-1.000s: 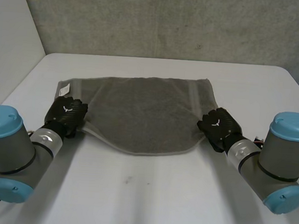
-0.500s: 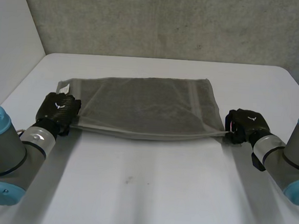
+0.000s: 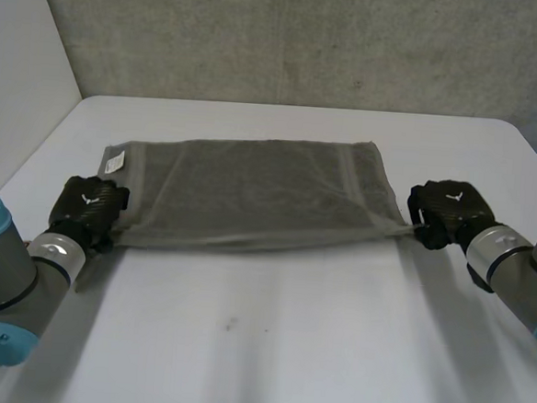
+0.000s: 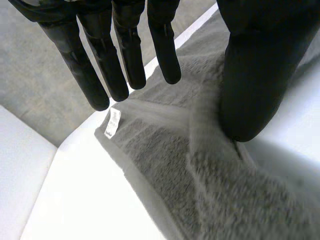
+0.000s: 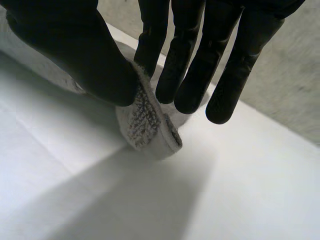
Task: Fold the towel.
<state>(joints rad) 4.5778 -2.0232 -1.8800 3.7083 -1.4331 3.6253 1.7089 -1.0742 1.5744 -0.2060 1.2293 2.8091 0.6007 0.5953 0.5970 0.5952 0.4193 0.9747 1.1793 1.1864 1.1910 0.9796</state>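
A grey towel [image 3: 250, 196], folded in two, lies flat across the white table [image 3: 286, 341], with a small white label [image 3: 114, 161] at its far left corner. My left hand [image 3: 86, 204] is at the towel's near left corner. In the left wrist view its fingers [image 4: 125, 55] are straight and spread above the towel [image 4: 210, 190], and only the thumb tip rests on the cloth; the label [image 4: 113, 123] lies past the fingertips. My right hand [image 3: 448, 207] is at the near right corner. Its thumb [image 5: 75, 45] and one finger pinch the towel's corner [image 5: 147, 120], lifted slightly off the table.
A grey wall [image 3: 307, 38] runs behind the table's far edge. Bare tabletop stretches in front of the towel, between the two arms.
Both hands moved outward and drew the towel's sagging near edge straight. The left hand then moved farther to the left and its fingers opened off the cloth.
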